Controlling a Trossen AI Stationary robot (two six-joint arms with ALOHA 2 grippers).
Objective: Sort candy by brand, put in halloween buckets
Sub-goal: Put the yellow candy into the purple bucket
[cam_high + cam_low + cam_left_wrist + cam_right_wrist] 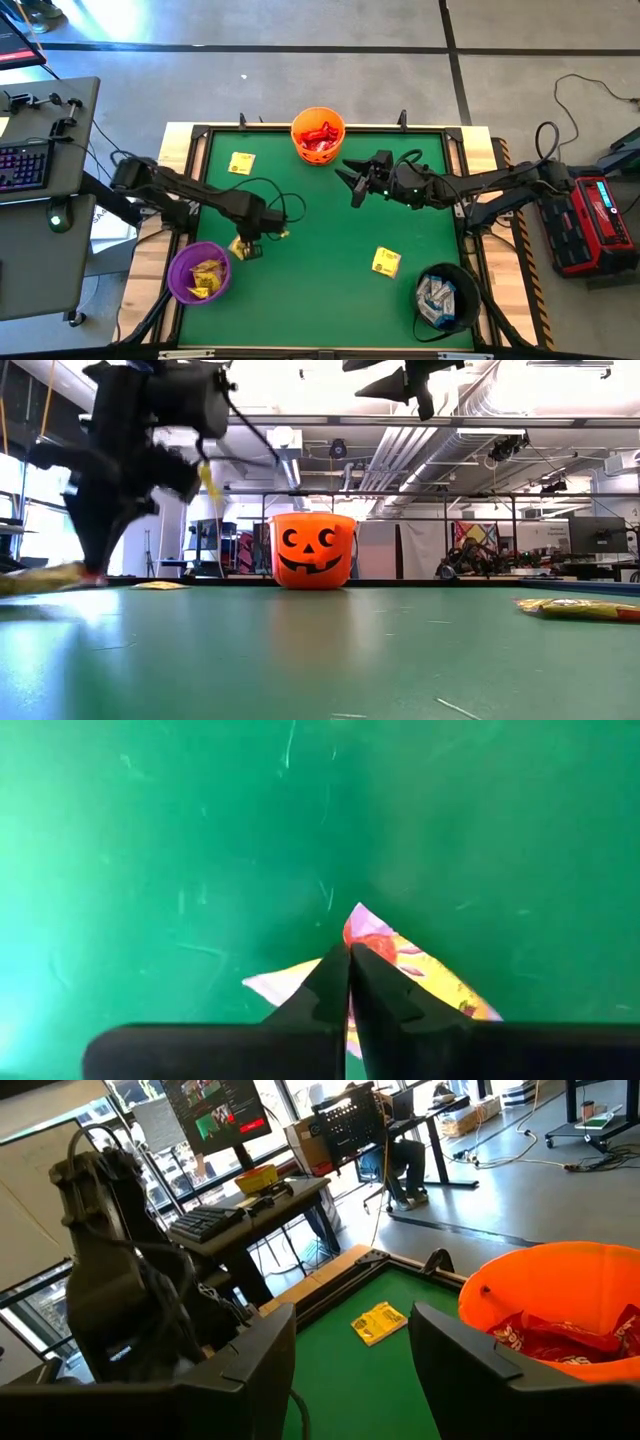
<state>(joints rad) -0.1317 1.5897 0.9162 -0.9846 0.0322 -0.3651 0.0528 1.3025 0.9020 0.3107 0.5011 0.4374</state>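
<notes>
My left gripper (246, 244) points down at the table's near left, beside the purple bucket (198, 271), which holds yellow candy. It is shut on a yellow candy packet (425, 978) just above the green table. My right gripper (352, 183) hangs open and level in the air next to the orange pumpkin-face bucket (318, 135), which holds red candy. The black bucket (445, 297) at the near right holds white-blue candy. Two more yellow packets (241, 163) (386, 262) lie flat on the table. My left gripper pinches the yellow packet between its two fingers, at a corner (362, 923) of the wrapper. The fingers (325, 985) come from above, pointing down. The rest of the packet hangs just above the table on both sides of the fingertips.
The green table top (330, 225) has a raised dark frame around it. The orange bucket (313, 550) stands at the far edge, in the middle. A desk with a keyboard (25, 165) stands beyond the table's left side.
</notes>
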